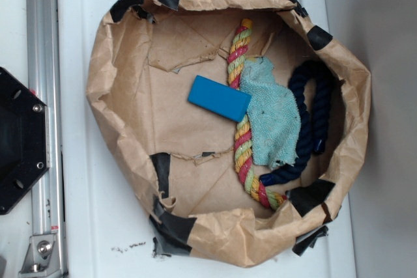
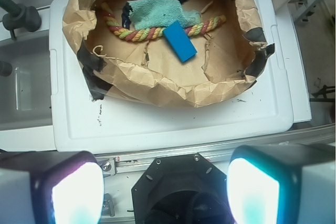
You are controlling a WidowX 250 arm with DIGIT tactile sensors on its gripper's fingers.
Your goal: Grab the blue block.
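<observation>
The blue block [image 1: 219, 97] lies in a crumpled brown paper bag [image 1: 124, 83], its right end on top of a multicoloured rope [image 1: 242, 141]. In the wrist view the block [image 2: 179, 41] sits far ahead inside the bag [image 2: 173, 85]. My gripper [image 2: 165, 192] is open and empty, its two pale fingertips [image 2: 76, 195] wide apart at the bottom of the wrist view, over the black robot base and well short of the bag. The gripper does not show in the exterior view.
A teal cloth [image 1: 273, 115] lies beside the multicoloured rope, with a dark navy rope [image 1: 311, 122] beside it. The bag stands on a white bin lid [image 1: 85, 226]. A metal rail [image 1: 42, 63] and the black base [image 1: 19, 141] lie to the left.
</observation>
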